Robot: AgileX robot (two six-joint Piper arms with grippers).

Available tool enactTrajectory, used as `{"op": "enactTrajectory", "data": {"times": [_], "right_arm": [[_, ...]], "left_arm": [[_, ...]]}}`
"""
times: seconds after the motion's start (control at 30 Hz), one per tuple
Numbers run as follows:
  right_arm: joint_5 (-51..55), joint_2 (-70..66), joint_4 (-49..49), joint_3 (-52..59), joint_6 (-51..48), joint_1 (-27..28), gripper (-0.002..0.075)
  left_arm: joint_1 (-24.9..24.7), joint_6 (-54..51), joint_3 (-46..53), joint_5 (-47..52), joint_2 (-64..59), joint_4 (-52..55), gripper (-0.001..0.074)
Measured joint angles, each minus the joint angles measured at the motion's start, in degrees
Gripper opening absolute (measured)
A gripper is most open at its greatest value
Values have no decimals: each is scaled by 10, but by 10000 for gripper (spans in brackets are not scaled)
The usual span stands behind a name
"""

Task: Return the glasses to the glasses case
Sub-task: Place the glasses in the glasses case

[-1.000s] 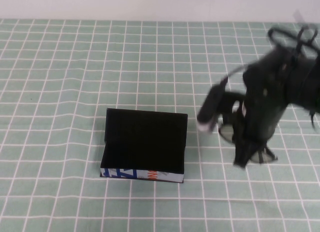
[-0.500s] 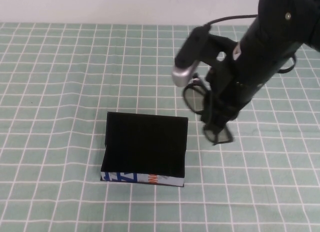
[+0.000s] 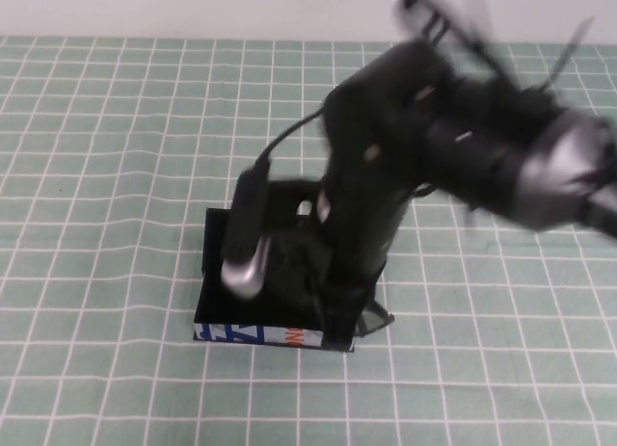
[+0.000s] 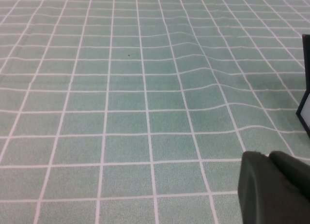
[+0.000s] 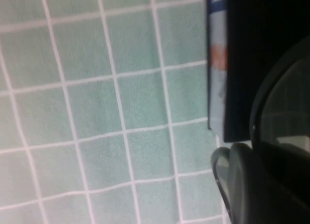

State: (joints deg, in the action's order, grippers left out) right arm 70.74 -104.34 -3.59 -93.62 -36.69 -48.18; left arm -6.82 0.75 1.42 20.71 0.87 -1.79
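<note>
Right gripper (image 3: pixel 342 316) clamped on the glasses (image 3: pixel 371 321) over the open glasses case (image 3: pixel 217 273), front-right corner; left gripper (image 4: pixel 273 190) low over the tablecloth (image 4: pixel 121 88), finger spread unclear.

Black glasses (image 3: pixel 371 321) over open glasses case (image 3: pixel 217 301)

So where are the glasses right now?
In the high view the glasses hang from the right gripper over the right front corner of the open glasses case, near the table's middle. The left gripper is parked off left.
</note>
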Motion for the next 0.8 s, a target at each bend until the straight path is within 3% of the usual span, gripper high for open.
{"op": "enactTrajectory", "data": {"times": [0.2,0.47,0.8], "right_arm": [[-2,-51,-47,-19,0,-28,75],[-2,-103,-51,-136,-5,-32,75],[-2,-137,-72,-161,-105,-32,75]], "left_arm": [[0,0,0,0,0,0,-4],[0,0,0,0,0,0,-4],[0,0,0,0,0,0,-4]]}}
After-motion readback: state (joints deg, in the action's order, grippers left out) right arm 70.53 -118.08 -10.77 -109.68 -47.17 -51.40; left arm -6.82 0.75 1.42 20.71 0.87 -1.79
